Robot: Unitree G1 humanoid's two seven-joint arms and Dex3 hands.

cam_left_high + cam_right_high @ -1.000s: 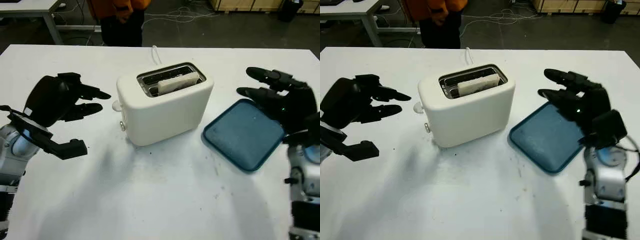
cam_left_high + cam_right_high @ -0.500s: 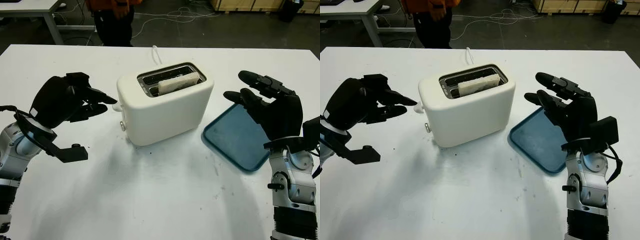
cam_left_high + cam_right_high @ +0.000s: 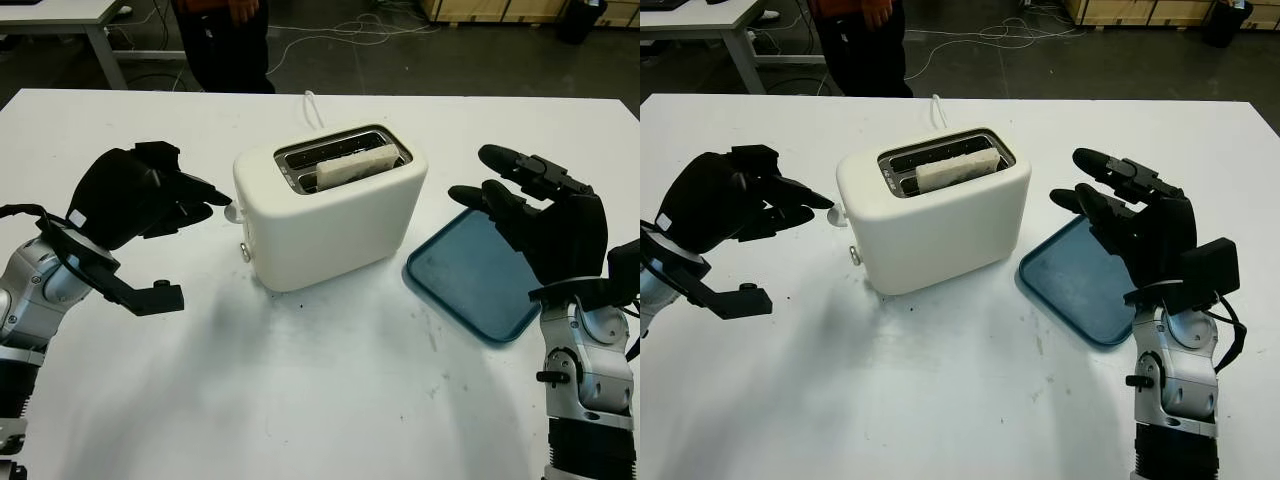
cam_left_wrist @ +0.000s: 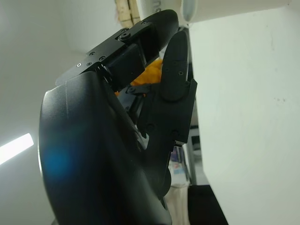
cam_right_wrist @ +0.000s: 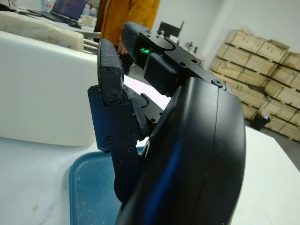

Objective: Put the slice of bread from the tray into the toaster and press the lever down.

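A white toaster (image 3: pixel 330 215) stands mid-table with the slice of bread (image 3: pixel 358 165) upright in its front slot, its top edge showing above the rim. The toaster's white lever knob (image 3: pixel 234 212) sticks out of the left end, high up. My left hand (image 3: pixel 212 198) is mostly closed, and its fingertips (image 4: pixel 176 65) point at the knob and nearly touch it. The blue tray (image 3: pixel 470 280) lies to the right of the toaster with nothing on it. Over the tray's right part hovers my right hand (image 3: pixel 470 175), open.
A white power cord (image 3: pixel 312 108) runs from behind the toaster to the table's far edge. A person in an orange top (image 3: pixel 225 40) stands beyond that edge. Bare white tabletop (image 3: pixel 330 390) lies in front of the toaster.
My left hand has barely moved, staying close to the lever knob. My right hand swung inward over the tray, then held still.
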